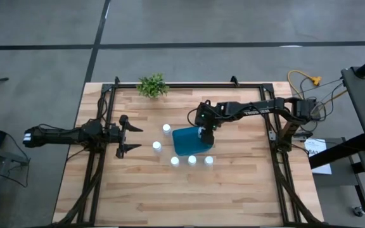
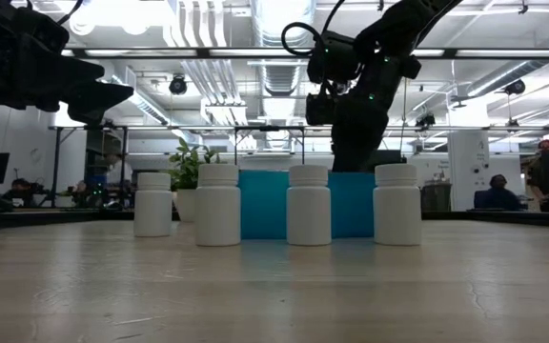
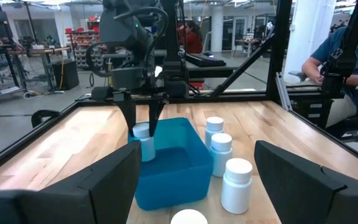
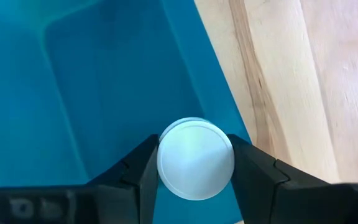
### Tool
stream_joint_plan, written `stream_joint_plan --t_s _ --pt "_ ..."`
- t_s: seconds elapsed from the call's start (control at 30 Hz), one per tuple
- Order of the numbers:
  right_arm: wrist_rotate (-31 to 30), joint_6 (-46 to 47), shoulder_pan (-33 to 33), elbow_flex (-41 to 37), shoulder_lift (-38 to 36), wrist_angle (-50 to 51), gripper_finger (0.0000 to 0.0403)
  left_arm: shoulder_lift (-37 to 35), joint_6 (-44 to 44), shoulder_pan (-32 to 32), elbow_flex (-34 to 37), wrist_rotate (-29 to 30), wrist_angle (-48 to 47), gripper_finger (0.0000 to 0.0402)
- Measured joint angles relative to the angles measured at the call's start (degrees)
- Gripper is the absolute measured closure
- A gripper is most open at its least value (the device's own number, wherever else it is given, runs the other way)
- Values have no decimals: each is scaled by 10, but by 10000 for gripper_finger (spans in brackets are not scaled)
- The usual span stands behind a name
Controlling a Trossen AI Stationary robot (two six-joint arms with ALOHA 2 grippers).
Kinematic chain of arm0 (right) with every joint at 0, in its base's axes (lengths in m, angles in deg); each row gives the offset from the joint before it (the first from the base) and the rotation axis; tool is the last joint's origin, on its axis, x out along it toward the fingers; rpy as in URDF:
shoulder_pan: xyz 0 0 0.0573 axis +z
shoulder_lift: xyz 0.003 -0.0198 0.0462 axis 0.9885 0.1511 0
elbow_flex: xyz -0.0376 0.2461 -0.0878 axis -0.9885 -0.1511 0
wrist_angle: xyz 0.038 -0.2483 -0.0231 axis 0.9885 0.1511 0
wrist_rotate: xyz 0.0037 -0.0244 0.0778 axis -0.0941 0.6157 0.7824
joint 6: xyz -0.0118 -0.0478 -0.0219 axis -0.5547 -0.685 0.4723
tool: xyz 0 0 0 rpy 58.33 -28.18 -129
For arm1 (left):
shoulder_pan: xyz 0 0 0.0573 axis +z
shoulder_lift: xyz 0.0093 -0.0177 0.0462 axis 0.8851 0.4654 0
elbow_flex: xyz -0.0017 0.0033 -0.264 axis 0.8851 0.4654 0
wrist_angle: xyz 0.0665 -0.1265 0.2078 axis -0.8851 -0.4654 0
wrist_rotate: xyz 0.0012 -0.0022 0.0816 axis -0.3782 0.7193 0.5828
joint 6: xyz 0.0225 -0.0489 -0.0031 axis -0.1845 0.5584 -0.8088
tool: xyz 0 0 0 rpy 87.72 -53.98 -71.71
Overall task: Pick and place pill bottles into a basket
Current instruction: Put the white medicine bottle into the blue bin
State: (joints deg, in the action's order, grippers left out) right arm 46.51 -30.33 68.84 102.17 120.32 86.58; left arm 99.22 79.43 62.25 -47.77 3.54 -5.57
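Note:
The teal basket (image 1: 185, 142) stands at the table's middle. Several white pill bottles stand upright on the wood around it: one off its far left corner (image 1: 166, 128), one at its left (image 1: 157, 146), and three in a row along its near side (image 1: 192, 160). My right gripper (image 1: 204, 132) points down over the basket's far right part, shut on another white bottle (image 3: 143, 142) that is down inside the basket. My left gripper (image 1: 134, 138) is open and empty, left of the basket, pointing toward it. My right gripper pinches the bottle at its round white cap (image 4: 195, 158), one finger (image 4: 143, 168) on each side. The fingers come from above and point down. The bottle is upright inside the basket (image 4: 104, 74); whether it stands on the basket's floor I cannot tell.
A small green plant (image 1: 152, 85) stands at the table's far edge. Black frame rails run along the table's left (image 1: 97, 152) and right (image 1: 277, 158) sides. People sit at desks beyond the table (image 3: 328, 56).

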Motion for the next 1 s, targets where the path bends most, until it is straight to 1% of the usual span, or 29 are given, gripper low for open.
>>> stream_joint_plan --t_s 0.3,0.6,1.0 --pt "2 -3 -2 1 -7 5 254 0 0 0 0 0 0 107" --pt "2 -5 -2 0 -6 5 224 0 0 0 0 0 0 107" --pt "2 -8 -2 0 -6 5 217 0 0 0 0 0 0 107"
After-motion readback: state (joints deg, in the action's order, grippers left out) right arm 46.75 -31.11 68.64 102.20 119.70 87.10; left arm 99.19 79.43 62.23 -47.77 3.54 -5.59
